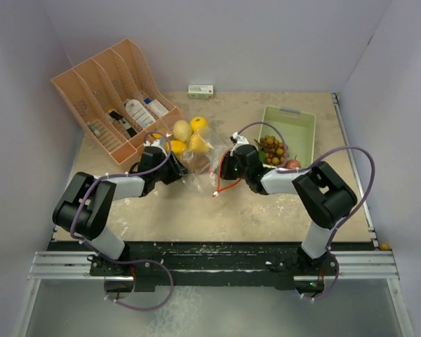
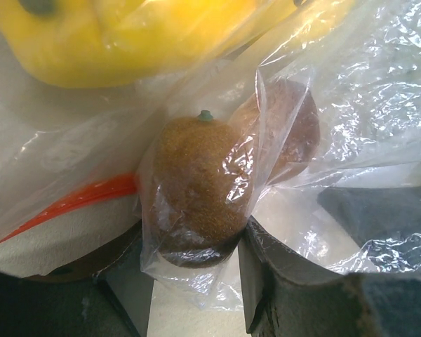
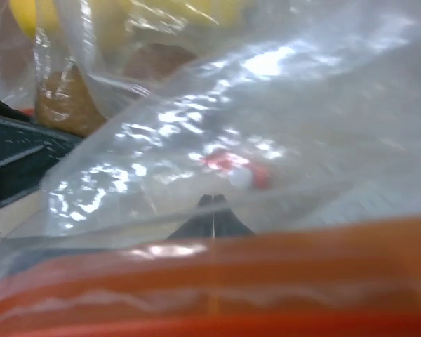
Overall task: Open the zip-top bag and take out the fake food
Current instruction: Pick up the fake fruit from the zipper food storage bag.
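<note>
Bag [image 1: 196, 163] sits mid-table with yellow fake food [image 1: 195, 144] and a brown lump [image 2: 196, 186] inside, left gripper [image 2: 194, 235] at its 9 o'clock clamped on the lump through the plastic, right gripper [image 3: 214, 205] at 3 o'clock closed on nothing by the orange zip [image 3: 217, 295].

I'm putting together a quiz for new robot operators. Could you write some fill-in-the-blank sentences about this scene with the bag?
1. The zip-top bag has a zip strip coloured ____.
2. Between the fingers of the left gripper, wrapped in bag film, sits a round ____ fake food piece.
3. The green tray lies on the ____ arm's side.

Missing words: orange; brown; right.
</note>
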You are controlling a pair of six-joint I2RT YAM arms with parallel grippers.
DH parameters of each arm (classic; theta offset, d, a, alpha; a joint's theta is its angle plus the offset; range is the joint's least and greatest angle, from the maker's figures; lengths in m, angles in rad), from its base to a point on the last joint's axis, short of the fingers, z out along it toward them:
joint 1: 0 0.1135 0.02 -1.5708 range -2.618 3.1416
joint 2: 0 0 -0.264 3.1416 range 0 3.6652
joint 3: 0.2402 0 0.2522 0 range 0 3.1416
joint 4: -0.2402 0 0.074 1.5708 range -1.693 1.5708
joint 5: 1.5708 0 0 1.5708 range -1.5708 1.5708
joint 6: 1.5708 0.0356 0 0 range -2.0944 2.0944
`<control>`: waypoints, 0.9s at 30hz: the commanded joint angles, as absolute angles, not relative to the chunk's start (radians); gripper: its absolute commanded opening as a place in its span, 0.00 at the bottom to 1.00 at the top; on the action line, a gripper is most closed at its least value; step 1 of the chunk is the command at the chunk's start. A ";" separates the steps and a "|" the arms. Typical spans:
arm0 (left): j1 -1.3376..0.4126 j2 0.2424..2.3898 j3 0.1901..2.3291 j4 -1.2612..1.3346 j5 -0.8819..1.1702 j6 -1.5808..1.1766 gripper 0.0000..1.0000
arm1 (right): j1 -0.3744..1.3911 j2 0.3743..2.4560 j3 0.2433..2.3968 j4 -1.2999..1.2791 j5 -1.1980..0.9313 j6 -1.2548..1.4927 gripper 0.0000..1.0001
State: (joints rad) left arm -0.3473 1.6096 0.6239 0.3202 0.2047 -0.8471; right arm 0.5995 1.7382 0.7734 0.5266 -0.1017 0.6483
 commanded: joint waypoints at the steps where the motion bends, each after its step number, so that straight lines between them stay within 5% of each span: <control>1: -0.349 1.624 0.620 0.316 0.210 -0.828 0.33 | 0.641 1.780 0.893 0.659 -0.148 0.643 0.06; 12: -0.351 1.629 0.620 0.316 0.211 -0.830 0.33 | 0.699 1.969 1.130 0.554 -0.080 0.532 0.64; 17: -0.350 1.630 0.623 0.315 0.215 -0.828 0.33 | 0.724 2.063 1.229 0.418 0.057 0.444 0.79; 20: -0.350 1.632 0.625 0.314 0.215 -0.827 0.33 | 0.726 2.086 1.224 0.397 0.084 0.432 0.79; 24: -0.350 1.632 0.630 0.305 0.216 -0.826 0.34 | 0.727 2.087 1.184 0.397 0.080 0.443 0.65; 27: -0.349 1.627 0.632 0.294 0.205 -0.824 0.34 | 0.727 2.047 1.128 0.388 0.106 0.454 0.38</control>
State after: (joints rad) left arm -0.3481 1.6127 0.6243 0.3237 0.2054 -0.8463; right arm 0.7181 2.0697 1.1995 0.4770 0.0547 0.4667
